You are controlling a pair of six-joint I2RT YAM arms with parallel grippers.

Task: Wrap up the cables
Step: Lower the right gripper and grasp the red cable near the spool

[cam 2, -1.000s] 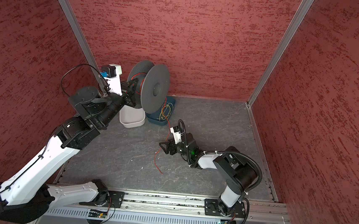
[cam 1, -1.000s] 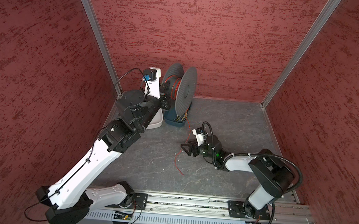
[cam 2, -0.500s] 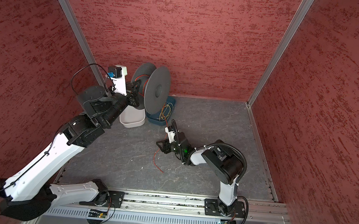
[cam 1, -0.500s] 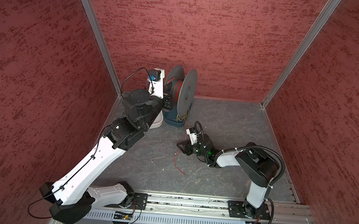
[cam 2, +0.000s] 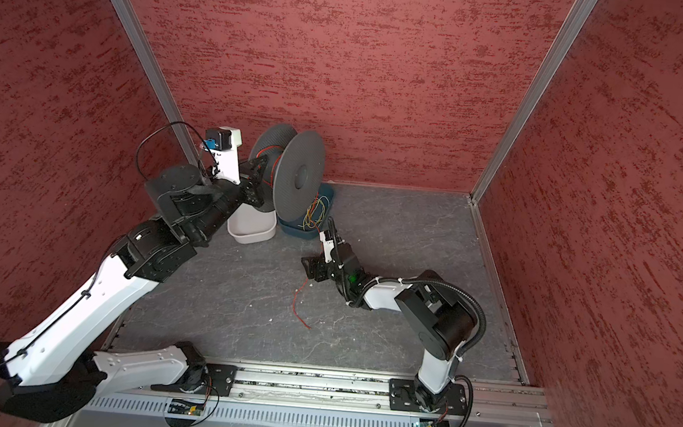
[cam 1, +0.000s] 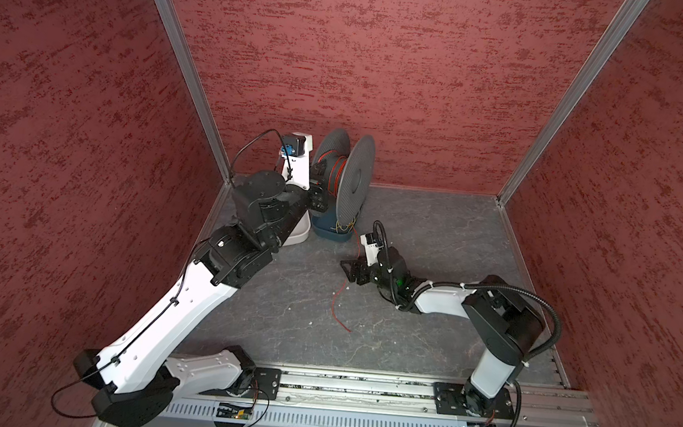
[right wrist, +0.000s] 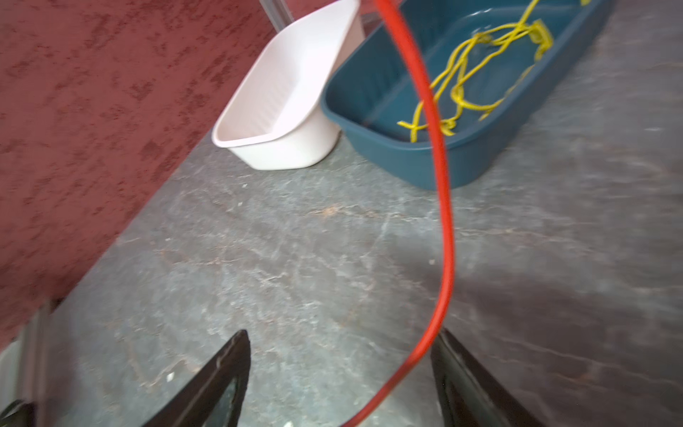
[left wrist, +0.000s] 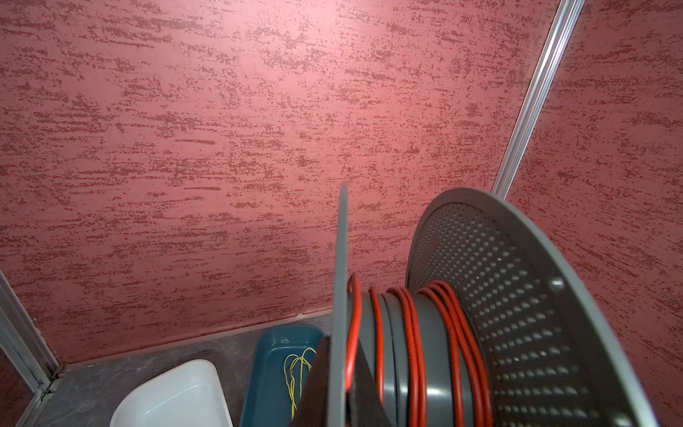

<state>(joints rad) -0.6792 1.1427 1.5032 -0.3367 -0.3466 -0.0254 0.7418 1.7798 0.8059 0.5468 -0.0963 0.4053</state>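
Right, both top views first. The grey spool (cam 1: 355, 178) (cam 2: 299, 173) stands on edge by the back wall, above the blue tray (cam 1: 330, 233), with turns of red cable (cam 1: 336, 172) on its hub. The white tub (cam 2: 251, 232) sits just beside the tray. The left gripper (cam 1: 317, 194) is pressed up to the spool's near flange, but from up here I cannot tell how its jaws stand. The right gripper (cam 1: 350, 268) hangs low over the grey table (cam 1: 434, 230), just in front of the tray. From under it the cable's loose tail curls away and lies flat on the table. A green light (cam 1: 400, 281) glows on that wrist. Any lettering on the arms is too small to read.

Now the left wrist view. The left gripper (left wrist: 340, 355) is pinched on the thin edge-on flange, a dark finger (left wrist: 314, 388) on each side of it. Red cable (left wrist: 414, 332) loops loosely round the hub, up against the dimpled far flange (left wrist: 517, 295). Below are the tray (left wrist: 269, 355), holding yellow-green wires (left wrist: 295, 369), and the bare tub (left wrist: 177, 392).

Over to the right wrist view, which is a bit blurred. The right gripper (right wrist: 342, 344) is spread wide, fingers (right wrist: 225, 373) well apart. The cable (right wrist: 445, 222) drops in front of the tray (right wrist: 406, 162) and passes between them, hard by one fingertip. Whether it touches, I cannot tell.
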